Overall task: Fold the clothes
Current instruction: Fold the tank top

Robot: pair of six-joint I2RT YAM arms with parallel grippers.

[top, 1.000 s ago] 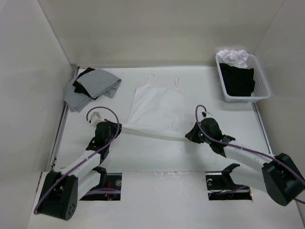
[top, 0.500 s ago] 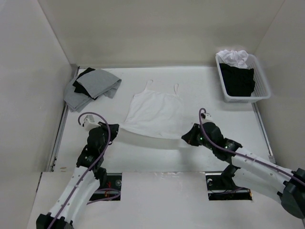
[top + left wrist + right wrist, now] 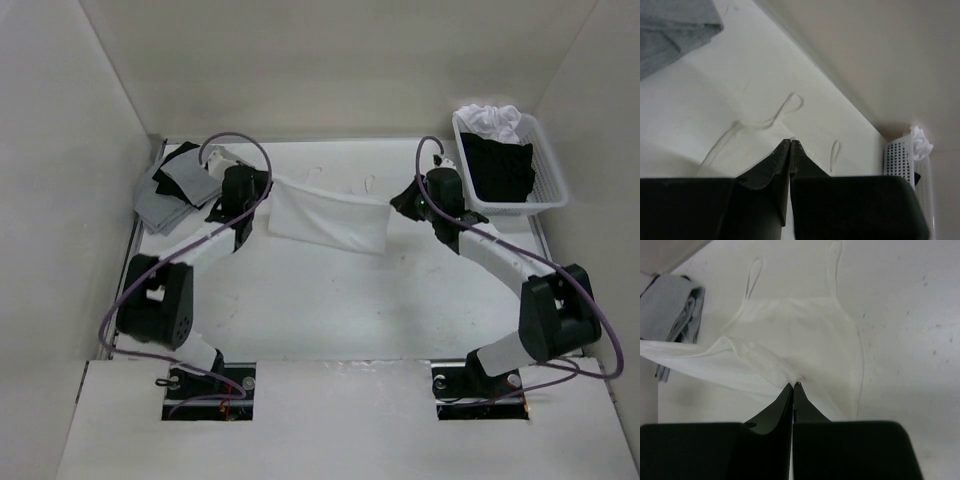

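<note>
Seen from overhead, both arms are reaching far across the table [image 3: 340, 300]. The white top [image 3: 330, 218] is hanging between them like a short curtain, its upper edge pulled taut from the left claw [image 3: 267, 184] to the right claw [image 3: 399, 201]. Each claw is pinching one end of that edge, jaws pressed together on the fabric. The two thin straps [image 3: 318, 171] are lying flat just beyond the hanging cloth.

The right wrist camera is showing what the curtain hides from above. The rest of the top [image 3: 800, 335] is lying spread on the table with its straps pointing away. The lifted edge is running off to the left as a raised band toward the grey and black clothes [image 3: 670, 310]. The right claw [image 3: 793, 385] is closing to a thin slit right on the cloth.

The left wrist camera is giving far less of the top. The left claw [image 3: 790, 142] is squeezed together, with only a sliver of white at its tip and the straps [image 3: 788, 106] curling on the table past it.

Only the overhead view is taking in the whole room. The grey and black clothes [image 3: 180, 185] are heaped at the far left corner. The basket [image 3: 548, 170] is sitting at the far right, holding black and white laundry.
</note>
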